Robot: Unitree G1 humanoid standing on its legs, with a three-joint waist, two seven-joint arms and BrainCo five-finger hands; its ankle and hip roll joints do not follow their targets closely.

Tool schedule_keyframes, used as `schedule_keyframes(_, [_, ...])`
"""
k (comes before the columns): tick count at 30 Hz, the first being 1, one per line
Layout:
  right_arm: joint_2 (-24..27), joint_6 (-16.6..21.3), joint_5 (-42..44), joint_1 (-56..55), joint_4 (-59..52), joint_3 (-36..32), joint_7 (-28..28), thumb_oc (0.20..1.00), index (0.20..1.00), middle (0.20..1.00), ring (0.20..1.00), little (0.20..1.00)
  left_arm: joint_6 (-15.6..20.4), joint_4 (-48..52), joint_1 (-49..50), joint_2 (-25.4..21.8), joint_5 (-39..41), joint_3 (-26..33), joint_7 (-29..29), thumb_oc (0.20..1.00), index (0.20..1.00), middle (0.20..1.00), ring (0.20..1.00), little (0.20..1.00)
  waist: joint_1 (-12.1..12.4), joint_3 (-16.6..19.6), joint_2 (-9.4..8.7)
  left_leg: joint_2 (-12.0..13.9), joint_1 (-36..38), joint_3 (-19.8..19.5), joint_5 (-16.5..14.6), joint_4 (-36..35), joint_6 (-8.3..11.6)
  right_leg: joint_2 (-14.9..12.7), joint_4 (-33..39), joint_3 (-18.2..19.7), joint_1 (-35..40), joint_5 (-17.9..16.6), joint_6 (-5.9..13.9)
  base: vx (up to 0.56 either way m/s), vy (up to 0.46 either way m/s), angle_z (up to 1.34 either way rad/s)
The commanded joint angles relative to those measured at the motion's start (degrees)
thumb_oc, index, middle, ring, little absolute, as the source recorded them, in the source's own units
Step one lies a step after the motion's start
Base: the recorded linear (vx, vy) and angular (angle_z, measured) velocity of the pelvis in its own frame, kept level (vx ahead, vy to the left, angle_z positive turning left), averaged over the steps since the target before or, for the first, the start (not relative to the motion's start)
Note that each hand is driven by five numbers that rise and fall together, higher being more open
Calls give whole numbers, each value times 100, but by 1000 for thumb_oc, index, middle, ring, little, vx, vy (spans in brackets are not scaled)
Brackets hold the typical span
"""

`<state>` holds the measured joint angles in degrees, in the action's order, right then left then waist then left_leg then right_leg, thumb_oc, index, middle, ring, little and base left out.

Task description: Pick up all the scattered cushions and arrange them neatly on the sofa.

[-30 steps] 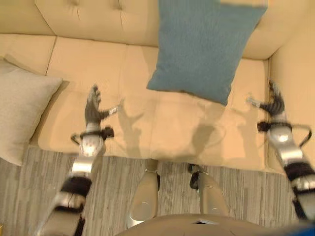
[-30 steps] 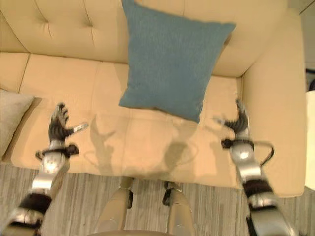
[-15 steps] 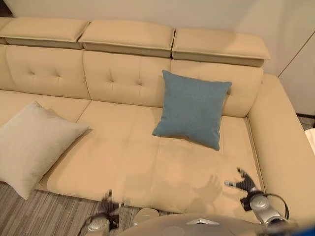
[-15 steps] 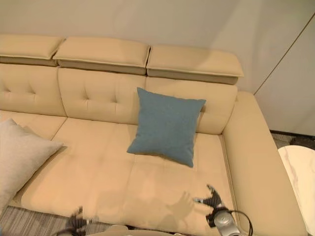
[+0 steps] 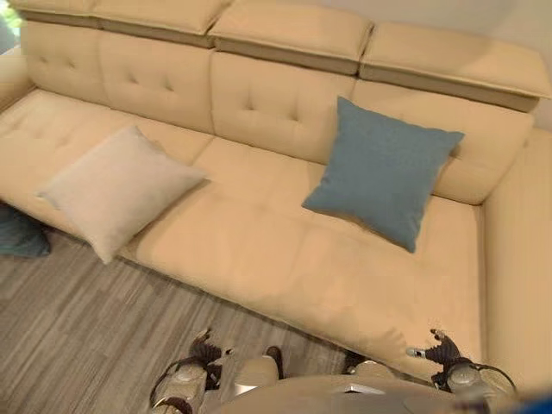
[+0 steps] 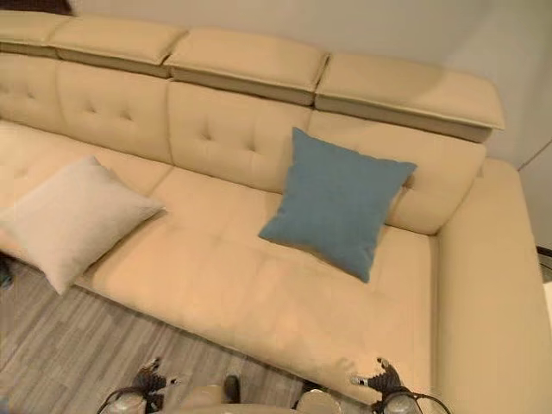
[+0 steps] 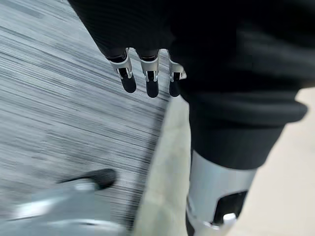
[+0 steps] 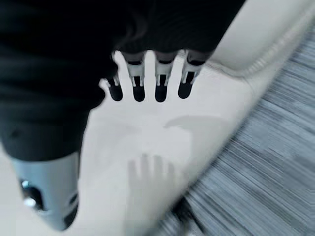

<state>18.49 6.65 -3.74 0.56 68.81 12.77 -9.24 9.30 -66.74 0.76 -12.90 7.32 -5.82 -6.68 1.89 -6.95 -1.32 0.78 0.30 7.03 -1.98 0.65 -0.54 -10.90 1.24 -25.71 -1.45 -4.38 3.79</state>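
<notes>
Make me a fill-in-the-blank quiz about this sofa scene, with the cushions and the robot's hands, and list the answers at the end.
1. The blue square fabric cushion leans against the sofa's ____.
2. The light beige square cushion lies on the seat with one corner hanging over the seat's front ____.
3. The cream tufted sofa stands on a grey striped ____.
4. The left hand and the right hand both hold ____.

Missing words: backrest; edge; floor; nothing
</notes>
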Motion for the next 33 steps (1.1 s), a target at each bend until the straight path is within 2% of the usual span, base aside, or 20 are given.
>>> schedule_keyframes(1, [-19,-24,-237,459,66,41,-112,1000,1000,1000,1000,1000,-2,-177,-54,-219,-110,112,-99,1000,1000,1000,1000,1000,242,10,-275,-220,120,-545,-457,-50,242,107,301,167,-238,-118,432,-108,141,13])
schedule_keyframes(3, [-89,-103,-328,516,95,114,-116,1000,1000,1000,1000,1000,-53,-248,-61,-251,-140,152,-88,1000,1000,1000,1000,1000,312,-81,-255,-251,203,-646,-384,-220,129,35,-264,227,-421,-3,435,-102,105,14])
schedule_keyframes(5, [-128,-125,-361,563,101,150,-115,1000,1000,1000,1000,1000,-56,-292,-126,-309,-176,107,-88,1000,1000,1000,1000,1000,316,-142,-258,-286,162,-775,-319,-229,76,38,-563,481,-549,98,457,-105,32,20])
schedule_keyframes(7, [-164,-142,-237,519,160,132,-105,1000,1000,1000,1000,1000,-56,-210,-244,-387,-220,-69,-137,1000,1000,1000,1000,1000,174,-131,-287,-392,7,-1207,-183,-213,35,627,-793,1775,-442,487,436,-97,-69,60])
schedule_keyframes(9, [-177,-158,-193,501,208,174,-104,1000,1000,1000,1000,1000,-43,-249,-214,-385,-206,-79,-175,1000,1000,1000,1000,1000,248,-35,-339,-412,-88,-1362,-109,-273,70,699,-480,1942,-202,493,336,15,-181,163])
schedule_keyframes(13, [-163,-155,-134,546,196,174,-117,1000,1000,1000,1000,1000,-13,-295,-226,-329,-77,-68,-203,1000,1000,1000,1000,1000,275,22,-384,-362,-256,-1567,53,-319,270,792,227,1796,105,406,312,1,-232,90])
schedule_keyframes(16, [-85,-162,-39,610,225,97,-160,1000,1000,1000,1000,1000,-12,-287,-336,-261,-29,-141,-219,1000,1000,1000,1000,1000,232,-62,-366,-348,-598,-1442,159,-135,357,724,376,1429,151,383,305,-103,-74,88])
schedule_keyframes(17, [-84,-190,-26,592,253,68,-151,1000,1000,1000,1000,1000,-17,-267,-369,-252,-10,-160,-238,1000,1000,1000,1000,1000,190,-91,-370,-315,-670,-1196,130,-15,346,668,376,1297,146,369,299,-171,-13,118])
schedule_keyframes(18, [-78,-238,-57,605,357,71,-182,1000,1000,1000,1000,1000,-23,-230,-371,-229,-19,-170,-237,1000,1000,1000,1000,1000,170,-112,-391,-250,-690,-788,9,206,309,589,376,1100,113,338,281,-159,-16,128])
schedule_keyframes(20, [-110,-240,-69,608,415,60,-173,1000,1000,1000,1000,1000,-29,-258,-344,-214,-29,-138,-231,1000,1000,1000,1000,1000,135,-115,-432,-249,-623,-550,-198,448,263,533,374,945,129,312,249,-124,-1,128])
schedule_keyframes(21, [-163,-282,-109,529,483,19,-134,1000,1000,1000,1000,1000,-58,-306,-282,-204,-46,-100,-214,1000,1000,1000,1000,1000,45,-96,-453,-83,-376,44,-392,504,239,461,374,620,169,339,228,-97,20,102])
schedule_keyframes(22, [-162,-282,-109,529,482,20,-134,1000,1000,1000,1000,1000,-58,-305,-281,-204,-46,-99,-214,1000,1000,1000,1000,1000,43,-97,-452,-82,-374,43,-393,504,240,462,374,619,172,339,228,-81,86,133])
schedule_keyframes(23, [-197,-310,-159,473,559,26,-143,1000,1000,1000,1000,1000,-74,-306,-239,-197,-124,-127,-180,1000,1000,1000,1000,1000,-1,-37,-402,-3,-187,271,-327,253,266,453,376,358,200,373,242,0,93,158])
schedule_keyframes(29, [-309,-350,-387,636,480,266,-204,1000,1000,1000,1000,1000,-148,-481,-101,-254,-180,18,-140,1000,1000,1000,1000,1000,145,44,-487,-178,55,-66,-148,-426,224,418,265,260,268,340,294,31,152,69])
schedule_keyframes(31, [-351,-352,-513,721,297,393,-209,1000,1000,1000,1000,1000,-179,-531,-60,-419,-195,183,-133,1000,1000,1000,1000,1000,307,-46,-532,-276,111,-254,-187,-451,73,275,-535,314,43,572,287,27,222,17])
schedule_keyframes(32, [-372,-345,-497,750,243,402,-190,1000,1000,1000,1000,1000,-167,-518,-89,-503,-215,200,-148,1000,1000,1000,1000,1000,307,-109,-538,-303,172,-398,-206,-457,17,250,-929,491,-128,581,265,67,158,10])
schedule_keyframes(33, [-382,-339,-492,759,212,423,-179,1000,1000,1000,1000,1000,-163,-500,-103,-540,-210,186,-159,1000,1000,1000,1000,1000,252,-137,-543,-324,206,-517,-211,-465,-9,376,-1035,753,-259,580,239,84,106,39])
